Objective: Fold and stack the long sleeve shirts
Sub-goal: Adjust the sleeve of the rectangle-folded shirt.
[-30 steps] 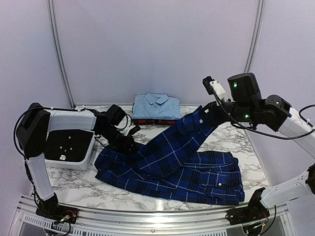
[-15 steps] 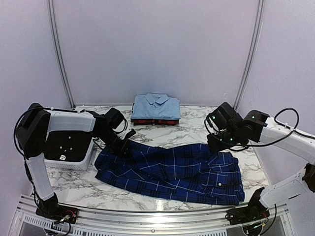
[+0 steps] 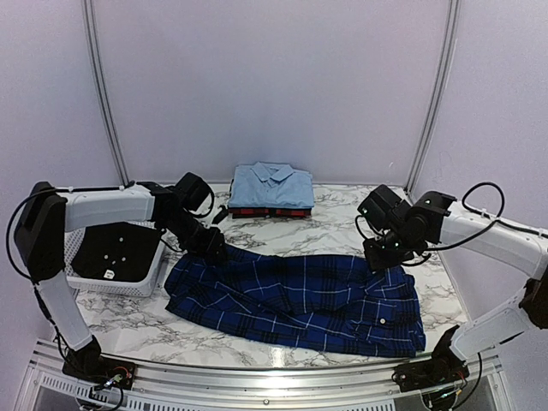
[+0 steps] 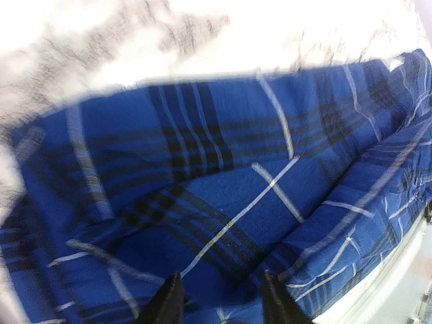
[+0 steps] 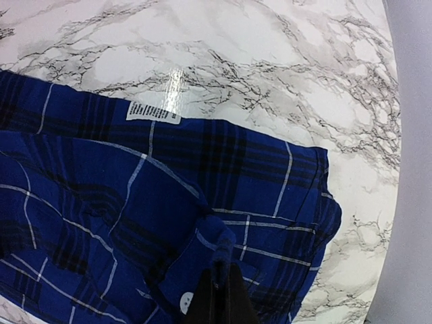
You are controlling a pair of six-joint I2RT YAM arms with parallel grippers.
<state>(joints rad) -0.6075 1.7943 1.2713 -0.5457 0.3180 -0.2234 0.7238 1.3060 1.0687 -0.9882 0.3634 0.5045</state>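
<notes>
On table (image 3: 342,205), front: navy plaid shirt (image 3: 300,295) is spread flat, a sleeve apparently laid across the body; further folds are judged outstanding.
Rear stack: light blue shirt (image 3: 272,184) is seen folded atop red-and-black plaid shirt (image 3: 257,211); two of three are judged done.
Right gripper (image 5: 219,287): jaws are pressed together at the far right edge of the cloth, a fold apparently pinched.
Left gripper (image 4: 219,304): fingers are parted partway over the far left corner; nothing is seen gripped.

Matt cloth shirt (image 3: 291,295), glossy marble-look table (image 3: 282,233)
</notes>
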